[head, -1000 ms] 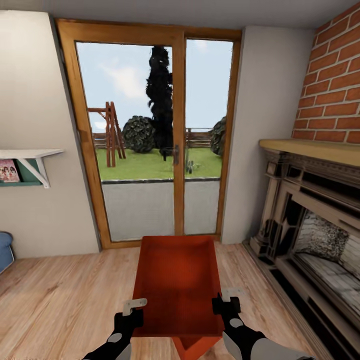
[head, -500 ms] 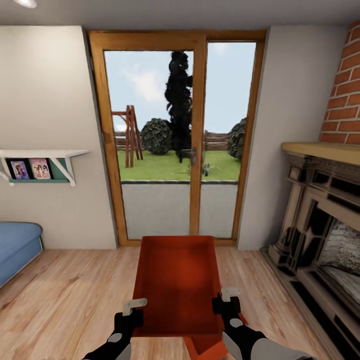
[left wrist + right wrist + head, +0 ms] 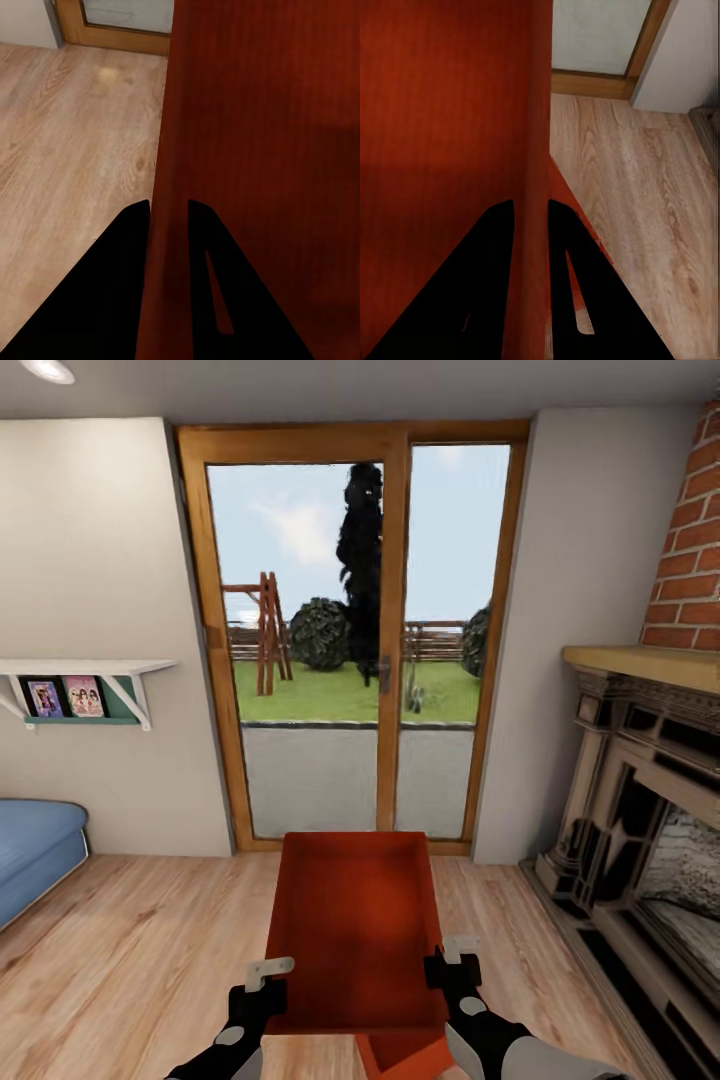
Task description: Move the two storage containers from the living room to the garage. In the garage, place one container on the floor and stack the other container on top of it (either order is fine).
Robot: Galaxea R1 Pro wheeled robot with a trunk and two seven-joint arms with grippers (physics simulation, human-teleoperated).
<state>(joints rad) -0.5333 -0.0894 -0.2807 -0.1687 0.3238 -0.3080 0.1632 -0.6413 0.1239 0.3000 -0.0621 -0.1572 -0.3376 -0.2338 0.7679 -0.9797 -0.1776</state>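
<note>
I hold a red-orange open-topped storage container (image 3: 355, 925) in front of me, above the light wood plank floor (image 3: 130, 950) of the living room. My left gripper (image 3: 262, 992) is shut on its left wall (image 3: 166, 225). My right gripper (image 3: 440, 970) is shut on its right wall (image 3: 536, 225). Under the held bin, a corner of the second red-orange container (image 3: 405, 1055) shows near the bottom edge, and a strip of it (image 3: 577, 232) appears beside the right fingers.
Wood-framed glass doors (image 3: 355, 640) stand straight ahead. A dark ornate fireplace (image 3: 640, 830) under red brick lies at the right. A blue sofa (image 3: 35, 850) and a white wall shelf (image 3: 85, 685) with pictures are at the left.
The camera view has swung so the doors sit further right and the sofa and shelf come into view. The held container and both grippers keep their place in the picture.
</note>
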